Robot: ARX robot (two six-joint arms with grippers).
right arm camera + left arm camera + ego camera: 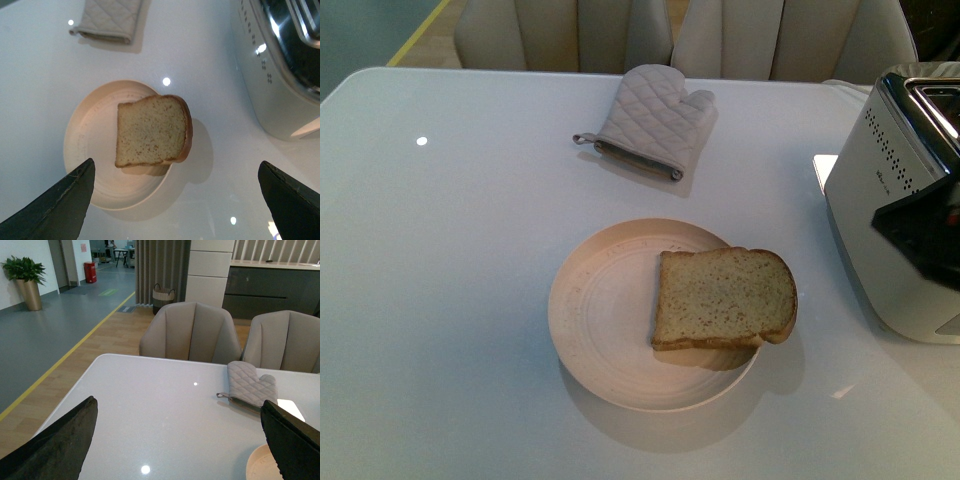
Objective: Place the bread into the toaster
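Observation:
The bread (723,298), a tan speckled slice with a brown crust, lies flat on a pale round plate (595,310) in the middle of the table, its rounded top hanging over the plate's right rim. The white toaster (895,200) with a chrome top and dark slots stands at the right edge. Only my right gripper shows in the front view. My right gripper (177,200) is open and empty above the table, near the bread (150,131) and the toaster (272,75). My left gripper (180,440) is open and empty above bare table, with the plate's rim (257,465) beside one finger.
A pale quilted oven mitt (650,122) lies at the back of the table, beyond the plate; it also shows in the left wrist view (249,382) and the right wrist view (107,19). Beige chairs (570,35) stand behind the table's far edge.

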